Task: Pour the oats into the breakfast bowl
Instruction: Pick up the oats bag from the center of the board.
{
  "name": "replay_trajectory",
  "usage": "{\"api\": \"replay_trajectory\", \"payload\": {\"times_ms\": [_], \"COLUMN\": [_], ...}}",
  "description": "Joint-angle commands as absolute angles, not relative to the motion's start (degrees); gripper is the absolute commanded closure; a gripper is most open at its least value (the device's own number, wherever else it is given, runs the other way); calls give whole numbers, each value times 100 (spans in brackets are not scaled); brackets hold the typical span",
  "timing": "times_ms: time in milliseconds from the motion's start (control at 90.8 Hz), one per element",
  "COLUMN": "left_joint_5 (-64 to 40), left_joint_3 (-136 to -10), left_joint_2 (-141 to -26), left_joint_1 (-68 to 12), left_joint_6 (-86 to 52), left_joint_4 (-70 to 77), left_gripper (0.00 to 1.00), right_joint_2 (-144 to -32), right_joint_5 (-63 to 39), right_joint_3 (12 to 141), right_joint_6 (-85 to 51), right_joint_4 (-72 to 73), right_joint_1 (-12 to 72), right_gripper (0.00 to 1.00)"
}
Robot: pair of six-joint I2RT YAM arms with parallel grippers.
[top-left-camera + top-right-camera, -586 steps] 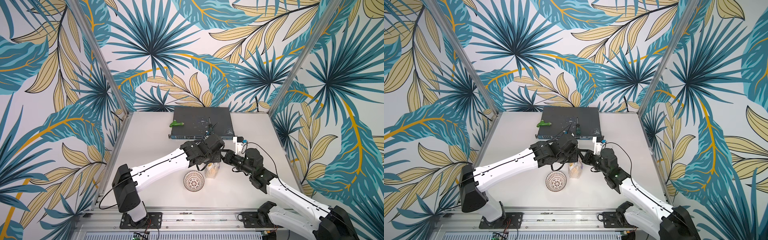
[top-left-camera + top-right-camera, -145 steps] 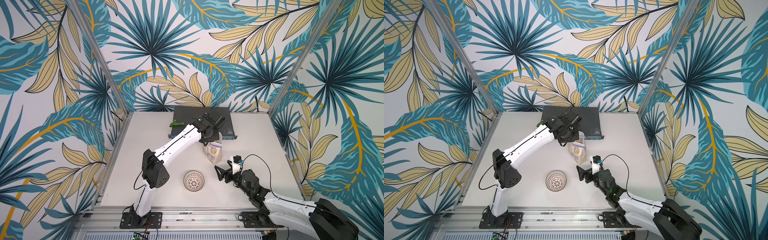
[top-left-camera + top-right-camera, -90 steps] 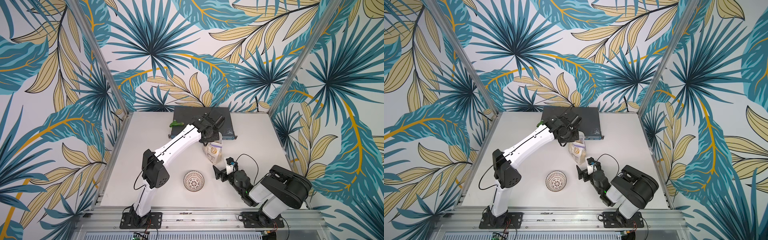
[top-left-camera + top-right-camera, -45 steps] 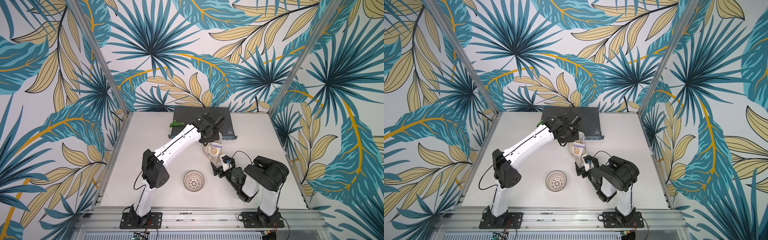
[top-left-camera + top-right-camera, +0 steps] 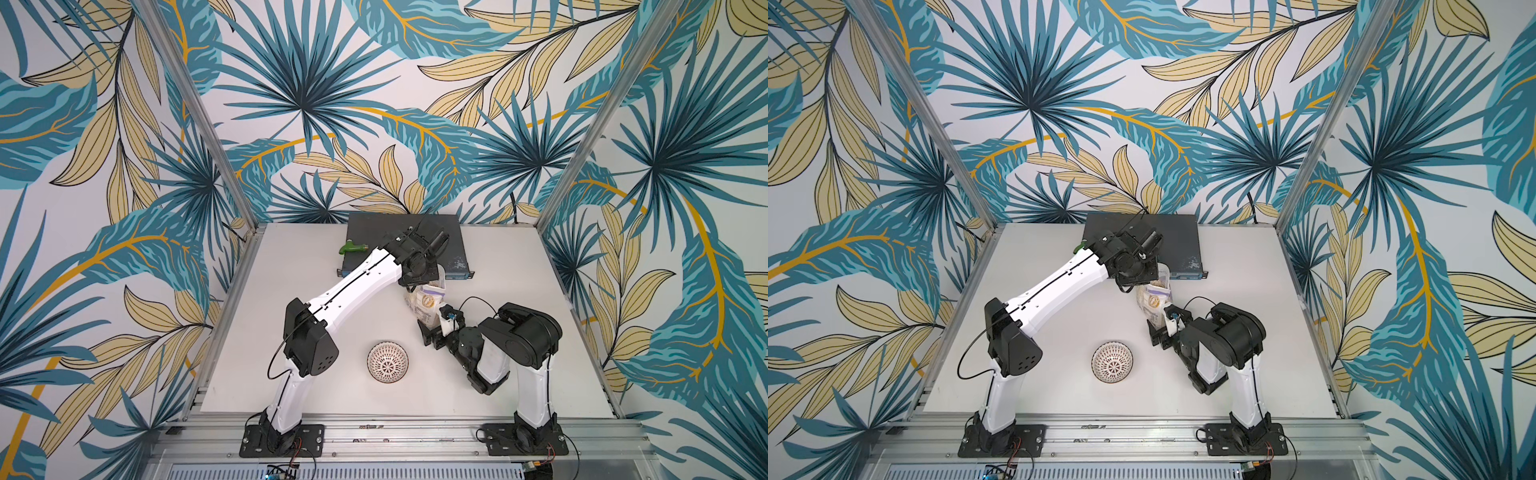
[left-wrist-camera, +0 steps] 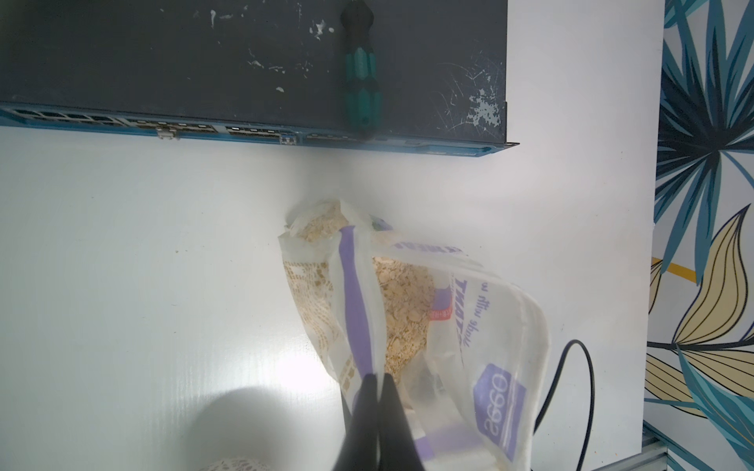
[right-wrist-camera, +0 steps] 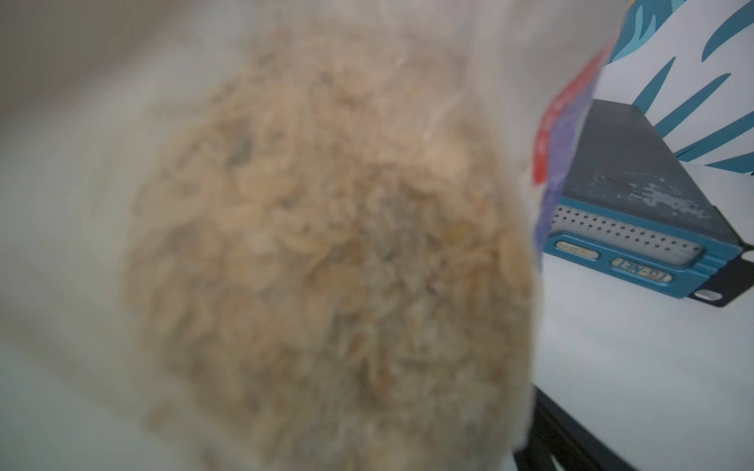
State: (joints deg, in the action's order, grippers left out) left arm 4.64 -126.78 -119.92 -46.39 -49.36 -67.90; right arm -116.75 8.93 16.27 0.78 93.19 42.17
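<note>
Black fingers (image 6: 364,412) of the left gripper (image 6: 378,381) are pressing together on the top edge of the clear oats pouch (image 6: 412,310), pinching its purple-striped seam. The pouch is hanging tilted from that grip over the white table (image 5: 299,257), with pale flakes gathering in its lower part. The right gripper (image 5: 430,337) is sitting at the pouch's bottom end with its jaws spread wide. I cannot tell whether they are touching the plastic, and its wrist camera is showing mostly blurred oats up close. The breakfast bowl (image 5: 387,361) is standing on the table near the right gripper, apart from the pouch, its lattice pattern showing inside. Behind, a dark network switch (image 5: 365,228) is carrying a green screwdriver (image 6: 361,81).
</note>
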Motion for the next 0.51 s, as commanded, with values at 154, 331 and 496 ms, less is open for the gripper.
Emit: {"api": "replay_trajectory", "payload": {"times_ms": [154, 331, 496], "left_joint_5": [179, 140, 181], "left_joint_3": [-12493, -12476, -12483], "left_joint_2": [-11857, -11860, -11804], "left_joint_1": [-4663, -4661, -4664], "left_joint_6": [-4988, -5014, -5010], "left_joint_4": [-6774, -6781, -6793], "left_gripper": [100, 100, 100], "right_joint_2": [-12133, -12330, -12330], "right_joint_5": [442, 469, 699], "right_joint_3": [2075, 2262, 2213], "right_joint_6": [-132, -194, -375], "right_joint_4": [10143, 10191, 10533], "right_joint_1": [4089, 4031, 4009], "right_gripper": [0, 0, 15]}}
